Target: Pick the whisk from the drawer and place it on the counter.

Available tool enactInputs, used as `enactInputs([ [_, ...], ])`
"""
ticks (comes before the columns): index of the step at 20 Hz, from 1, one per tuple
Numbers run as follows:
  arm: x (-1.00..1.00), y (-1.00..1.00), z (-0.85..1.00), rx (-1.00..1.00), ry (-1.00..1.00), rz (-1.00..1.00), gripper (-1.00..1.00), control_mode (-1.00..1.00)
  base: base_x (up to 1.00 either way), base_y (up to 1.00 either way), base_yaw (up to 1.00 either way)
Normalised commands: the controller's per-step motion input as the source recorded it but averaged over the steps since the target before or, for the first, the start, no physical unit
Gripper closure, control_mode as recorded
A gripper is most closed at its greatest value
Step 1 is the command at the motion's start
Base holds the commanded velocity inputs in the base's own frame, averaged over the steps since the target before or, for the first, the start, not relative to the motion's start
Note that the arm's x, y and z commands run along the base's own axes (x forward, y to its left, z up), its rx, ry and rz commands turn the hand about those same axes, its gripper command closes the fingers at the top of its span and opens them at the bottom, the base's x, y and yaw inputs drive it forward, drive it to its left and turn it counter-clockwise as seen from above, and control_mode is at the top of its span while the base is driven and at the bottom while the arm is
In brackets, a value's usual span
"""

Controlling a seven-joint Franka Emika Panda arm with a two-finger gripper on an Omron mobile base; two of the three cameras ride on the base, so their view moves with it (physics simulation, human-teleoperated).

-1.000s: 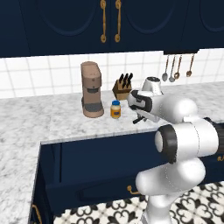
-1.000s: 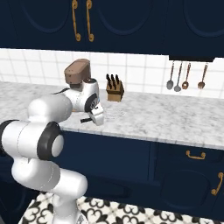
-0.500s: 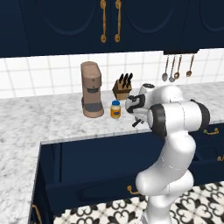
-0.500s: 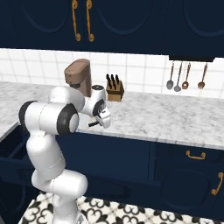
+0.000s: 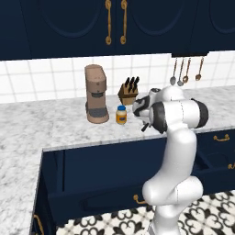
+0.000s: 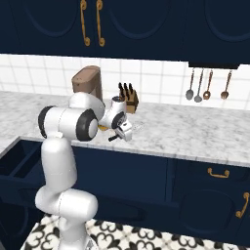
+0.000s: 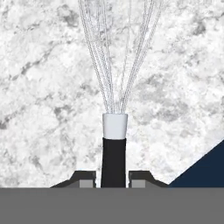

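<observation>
Gripper (image 7: pixel 113 178) pinches whisk (image 7: pixel 114 131) by stiff black handle above counter (image 7: pixel 43 109); light, springy wires likely bend | hold sound

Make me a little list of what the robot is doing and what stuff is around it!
holding: the whisk, black handle between the gripper fingers
whisk over: the counter
drawer: the drawer is pulled open
on counter: brown coffee machine, small yellow jar, knife block
on wall: copper spoons hanging
</observation>
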Motion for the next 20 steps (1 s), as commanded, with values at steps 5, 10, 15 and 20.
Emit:
enactInputs([
  [5, 0.49, -0.1, -0.37, 0.0, 0.0, 0.05, 1.0, -1.0, 0.0, 0.0, 0.0],
  [10, 0.25, 0.0, -0.06, 0.0, -0.05, 0.0, -1.0, -1.0, 0.0, 0.0, 0.0],
  [15, -0.01, 0.0, 0.02, 0.0, -0.1, 0.01, -1.0, -1.0, 0.0, 0.0, 0.0],
  [20, -0.49, 0.0, 0.29, 0.0, -0.17, 0.09, -1.0, -1.0, 0.0, 0.0, 0.0],
])
